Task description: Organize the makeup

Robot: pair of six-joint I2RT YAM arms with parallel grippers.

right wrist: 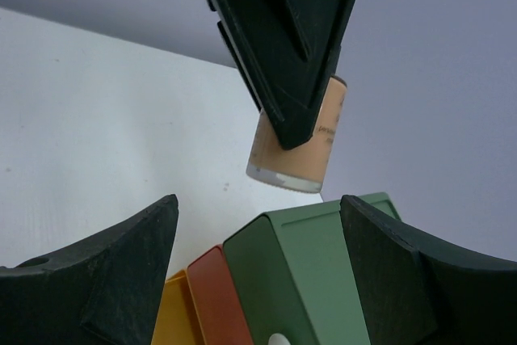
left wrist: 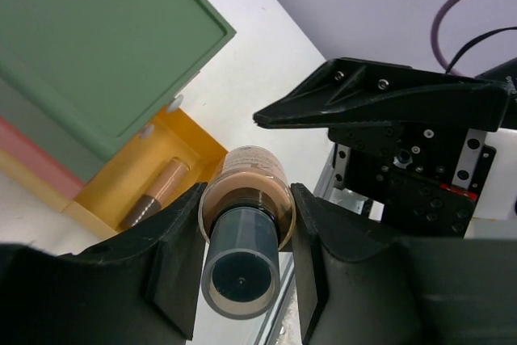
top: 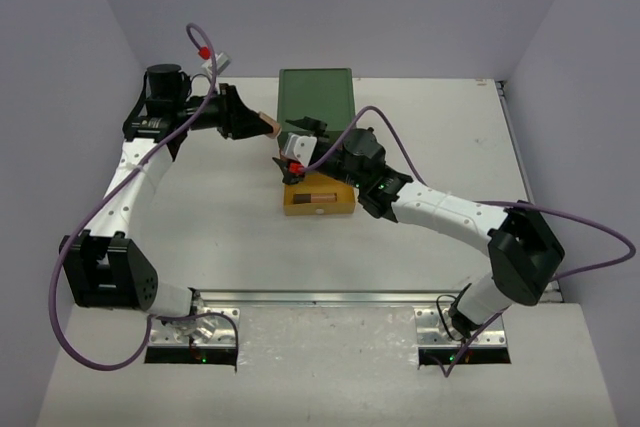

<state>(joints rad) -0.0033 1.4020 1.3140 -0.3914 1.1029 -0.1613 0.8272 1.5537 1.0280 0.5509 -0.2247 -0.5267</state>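
Two peach makeup tubes are seen. One, a peach plastic tube with a translucent grey cap [left wrist: 252, 174], is clamped between the black fingers of the left gripper [left wrist: 248, 193], which is closed on the tube's body just behind the cap. This tube is held in the air above the white counter [top: 200, 207], just beside the near left corner of the green, orange and yellow three-drawer box [top: 316, 102]. In the left wrist view the cap end is turned toward the camera and the other end is pointed toward the box.

The other, a peach tube with a dark cap [left wrist: 157, 193], is lying inside the yellow bottom drawer [top: 342, 210], which is pulled out toward the arms. The green top of the box and the orange middle drawer [right wrist: 214, 296] are seen above it, and the orange drawer is not pulled out as far as the yellow one.

The right gripper [right wrist: 258, 204] is spread wide with nothing between its fingers. It is held over the front of the box, facing the clamped tube, near it but apart from it.
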